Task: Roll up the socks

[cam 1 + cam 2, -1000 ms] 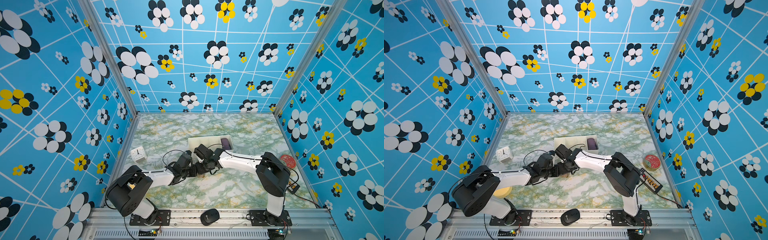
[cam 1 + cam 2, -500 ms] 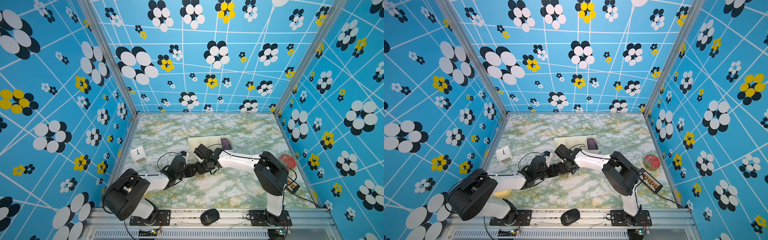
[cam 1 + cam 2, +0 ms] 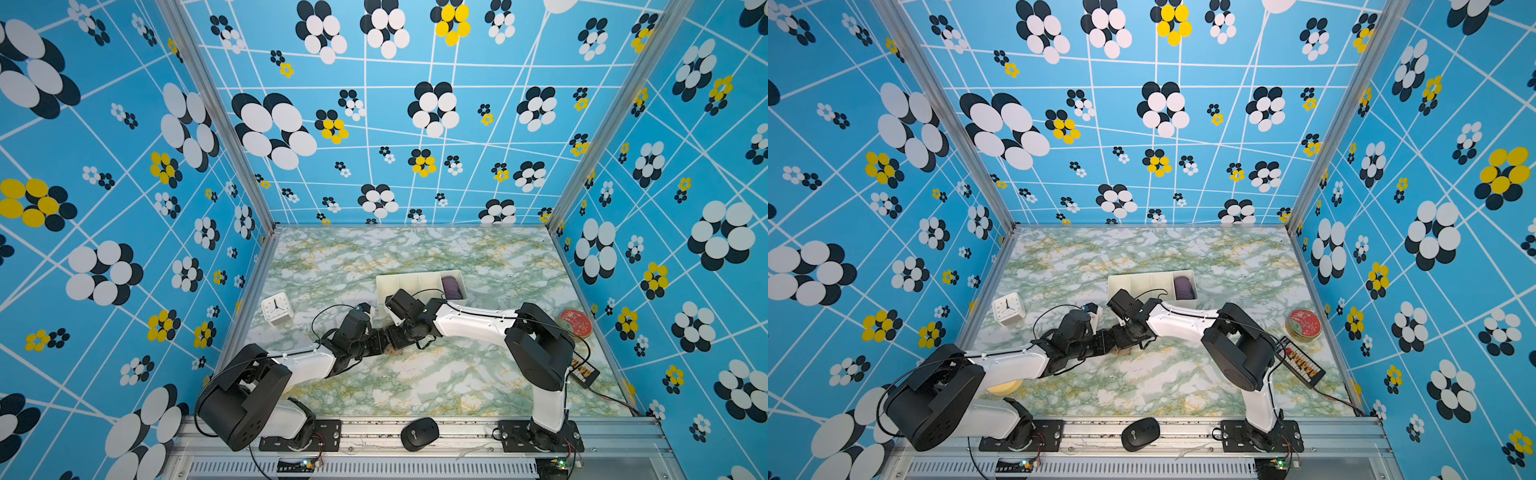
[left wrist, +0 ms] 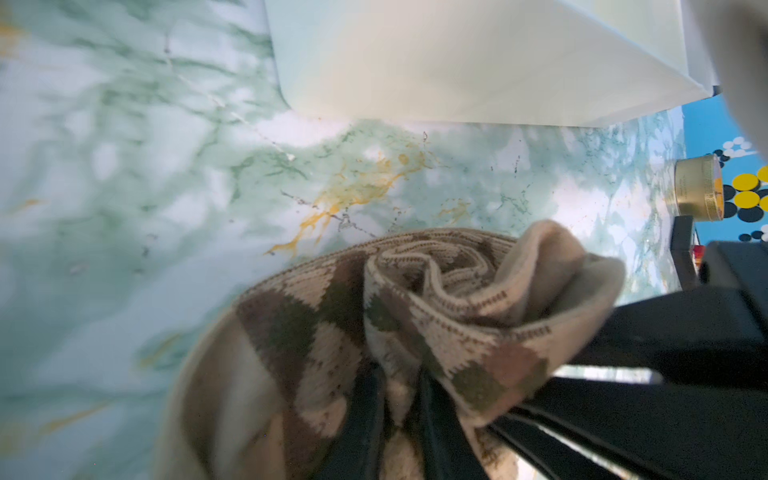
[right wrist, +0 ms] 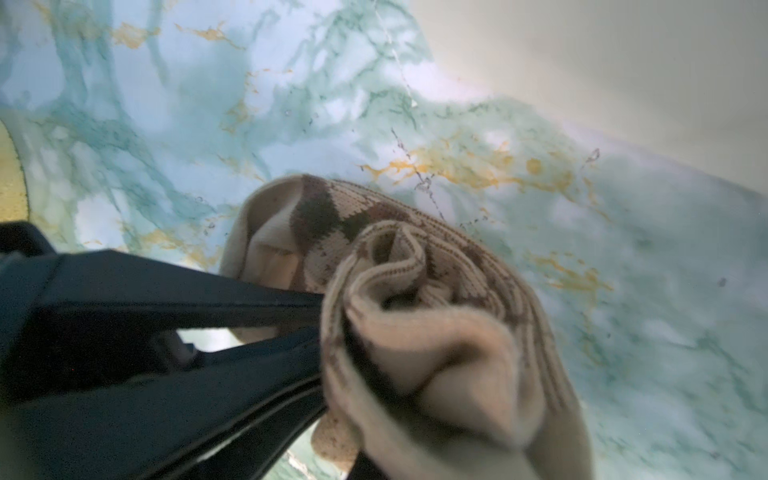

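The socks (image 4: pixel 415 307) are tan knit with a dark argyle pattern. They are wound into a loose roll that rests on the marble tabletop. In both top views only a tan sliver (image 3: pixel 395 350) (image 3: pixel 1126 351) shows beneath the two wrists. My left gripper (image 4: pixel 399 386) (image 3: pixel 379 340) is slightly open at the sock fabric, with a fold still between its dark fingers (image 5: pixel 232 307). My right gripper (image 3: pixel 395 336) reaches in from the opposite side. Its fingers (image 4: pixel 648 332) are shut on the roll's outer edge. In the right wrist view the socks (image 5: pixel 424 316) hide its own tips.
A white divided tray (image 3: pixel 399 284) stands just behind the grippers, with a purple bundle (image 3: pixel 452 286) in its right end. A white clock (image 3: pixel 277 308) sits at the left. A red-lidded tin (image 3: pixel 575 323) and a black strip device (image 3: pixel 584 371) are at the right. A black mouse (image 3: pixel 419 433) lies on the front rail.
My left wrist has drawn back a little to the left along the table. The right arm has barely moved. Both grippers stay together at the socks.
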You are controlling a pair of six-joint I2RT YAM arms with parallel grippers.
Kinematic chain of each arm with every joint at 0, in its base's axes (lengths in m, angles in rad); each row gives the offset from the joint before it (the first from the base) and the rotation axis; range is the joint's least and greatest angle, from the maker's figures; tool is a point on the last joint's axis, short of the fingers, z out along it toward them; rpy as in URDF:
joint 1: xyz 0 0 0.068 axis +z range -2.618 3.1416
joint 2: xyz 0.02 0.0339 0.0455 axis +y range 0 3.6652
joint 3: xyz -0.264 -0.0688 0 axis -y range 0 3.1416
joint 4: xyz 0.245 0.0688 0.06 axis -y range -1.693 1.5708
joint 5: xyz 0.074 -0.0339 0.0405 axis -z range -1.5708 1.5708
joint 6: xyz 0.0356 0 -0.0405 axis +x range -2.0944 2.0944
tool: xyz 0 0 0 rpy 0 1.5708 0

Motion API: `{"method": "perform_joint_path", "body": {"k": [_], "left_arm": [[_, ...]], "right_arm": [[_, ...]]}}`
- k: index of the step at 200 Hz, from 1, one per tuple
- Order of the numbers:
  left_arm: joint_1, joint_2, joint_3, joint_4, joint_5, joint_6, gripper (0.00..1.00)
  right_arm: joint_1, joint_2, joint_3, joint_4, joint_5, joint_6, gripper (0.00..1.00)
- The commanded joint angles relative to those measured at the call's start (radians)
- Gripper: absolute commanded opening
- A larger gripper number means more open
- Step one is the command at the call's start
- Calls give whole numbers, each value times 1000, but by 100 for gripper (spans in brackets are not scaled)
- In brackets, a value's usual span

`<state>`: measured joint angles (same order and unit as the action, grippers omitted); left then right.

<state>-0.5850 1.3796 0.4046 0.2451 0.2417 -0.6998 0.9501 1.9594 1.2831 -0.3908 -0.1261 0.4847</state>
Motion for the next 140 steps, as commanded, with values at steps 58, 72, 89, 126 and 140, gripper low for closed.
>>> {"method": "perform_joint_path", "body": {"k": [58,72,89,126,140], "left_arm": [[21,-168,53,-420,-4,104,30],[38,-183,53,-439,0,113,26],[55,-210,50,-456,2,121,24],[94,-282,56,-495,-10,140,23],[112,-299,55,-496,-11,146,22]], "right_arm": [[36,161,-109,-59,22,0,9],[37,161,-108,-59,20,-1,9],[37,162,-107,-60,20,0,9],[37,160,-109,-62,22,0,9],[36,157,-109,-61,23,0,9]]}}
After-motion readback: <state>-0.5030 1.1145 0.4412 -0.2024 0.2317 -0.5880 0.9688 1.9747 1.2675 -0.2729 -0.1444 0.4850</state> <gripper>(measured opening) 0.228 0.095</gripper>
